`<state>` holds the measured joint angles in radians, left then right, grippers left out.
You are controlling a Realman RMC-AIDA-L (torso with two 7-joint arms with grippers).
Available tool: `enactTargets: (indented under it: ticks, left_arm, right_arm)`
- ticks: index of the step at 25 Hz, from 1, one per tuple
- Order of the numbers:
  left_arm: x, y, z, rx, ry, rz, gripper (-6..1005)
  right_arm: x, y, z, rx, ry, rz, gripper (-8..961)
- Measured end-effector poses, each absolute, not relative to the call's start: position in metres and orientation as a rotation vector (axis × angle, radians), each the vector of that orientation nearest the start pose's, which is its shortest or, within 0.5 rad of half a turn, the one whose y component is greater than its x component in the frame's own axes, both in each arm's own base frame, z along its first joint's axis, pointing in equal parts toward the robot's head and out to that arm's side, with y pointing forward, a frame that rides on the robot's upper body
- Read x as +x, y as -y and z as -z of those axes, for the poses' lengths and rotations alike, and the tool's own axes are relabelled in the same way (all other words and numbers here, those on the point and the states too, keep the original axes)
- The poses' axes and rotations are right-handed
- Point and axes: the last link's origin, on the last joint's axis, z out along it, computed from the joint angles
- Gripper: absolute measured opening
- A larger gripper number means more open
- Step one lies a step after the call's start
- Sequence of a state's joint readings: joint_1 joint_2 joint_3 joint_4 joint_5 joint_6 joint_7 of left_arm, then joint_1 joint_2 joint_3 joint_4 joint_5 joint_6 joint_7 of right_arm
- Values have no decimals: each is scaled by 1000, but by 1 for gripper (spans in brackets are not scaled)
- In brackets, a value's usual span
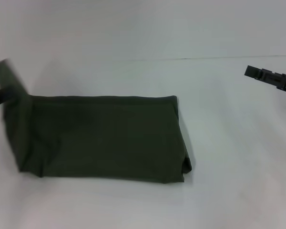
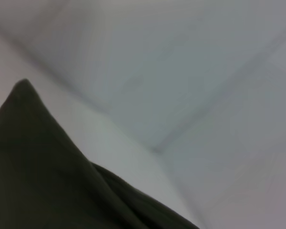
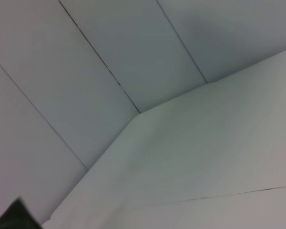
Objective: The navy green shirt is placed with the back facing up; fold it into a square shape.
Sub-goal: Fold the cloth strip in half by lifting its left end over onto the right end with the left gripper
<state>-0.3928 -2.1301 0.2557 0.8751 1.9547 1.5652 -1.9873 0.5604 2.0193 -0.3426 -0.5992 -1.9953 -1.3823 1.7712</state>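
Meanwhile the left end effector lifts the navy green shirt's left end, grip indiscernible.

The left gripper is raised at the table's left edge, its fingers not discernible, while the right gripper hangs idle near the far right edge, its finger state equally unclear.
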Motion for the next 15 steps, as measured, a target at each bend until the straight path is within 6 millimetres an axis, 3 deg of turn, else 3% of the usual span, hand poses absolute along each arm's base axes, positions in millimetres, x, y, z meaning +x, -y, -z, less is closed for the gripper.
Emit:
enactTargets:
  ticks: [3,6,11,15]
  left_arm:
    - [-277,-326,-61,-2108,1317,1227,52]
    - [-239,-340,-20,-2265,1323,1353,52]
    - [-206,-341,45,-2342,1377,1461,51]
    - [-198,-328,96,-2232,1443,1471,54]
  right_arm:
    - [307,-363,-69,-2127,-1218,-929,901]
    - [312,-356,-76,-2141,-1207,-928,901]
    - [322,-345,-89,-2153,-1195,-919,901]
    - [330,-339,-97,-2151,-1190,-899,900]
